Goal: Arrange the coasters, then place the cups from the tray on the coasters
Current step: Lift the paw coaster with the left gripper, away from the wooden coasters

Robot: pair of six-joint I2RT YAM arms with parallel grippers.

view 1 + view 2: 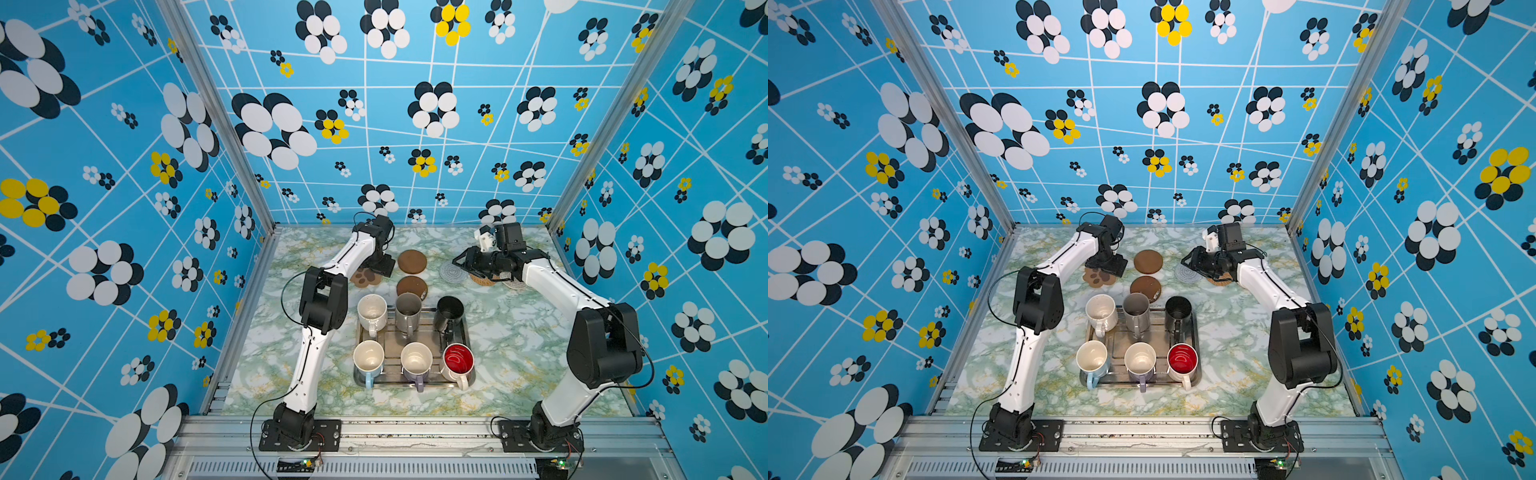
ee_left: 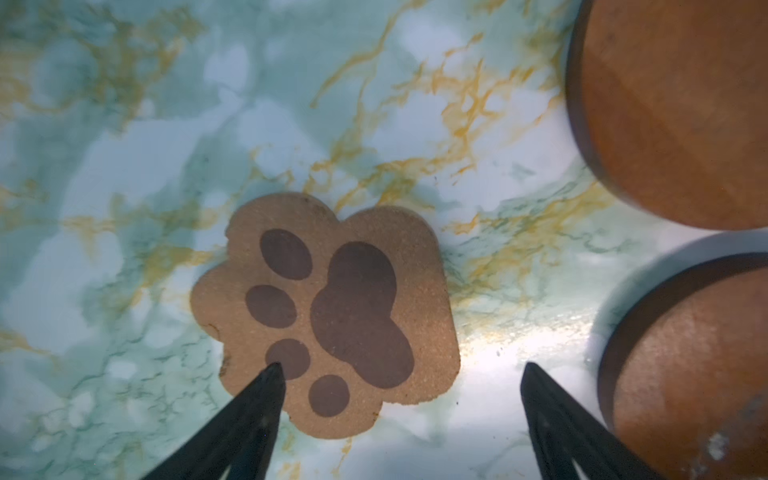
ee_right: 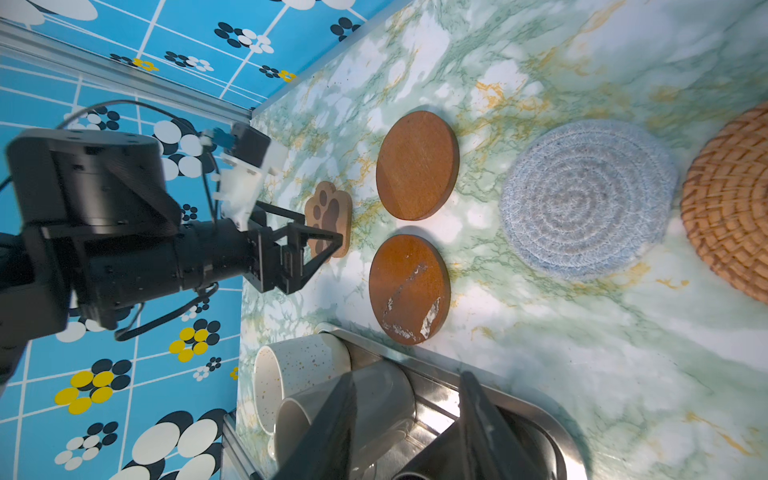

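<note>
Tabletop (image 2: 124,145): paw coaster (image 2: 328,316) maybe touching left end effector (image 2: 401,365).

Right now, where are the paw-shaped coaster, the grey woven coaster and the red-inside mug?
paw-shaped coaster (image 2: 357,316): left wrist view, on its large dark middle pad.
grey woven coaster (image 3: 588,199): right wrist view, on the centre of its spiral.
red-inside mug (image 1: 458,359): in a top view, on its red inner floor.

Coasters (image 1: 412,261) behind cups (image 1: 372,311) in tray (image 1: 390,343)

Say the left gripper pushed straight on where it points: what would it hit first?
Probably the paw-shaped coaster right below the open left gripper; its height is unclear.
</note>
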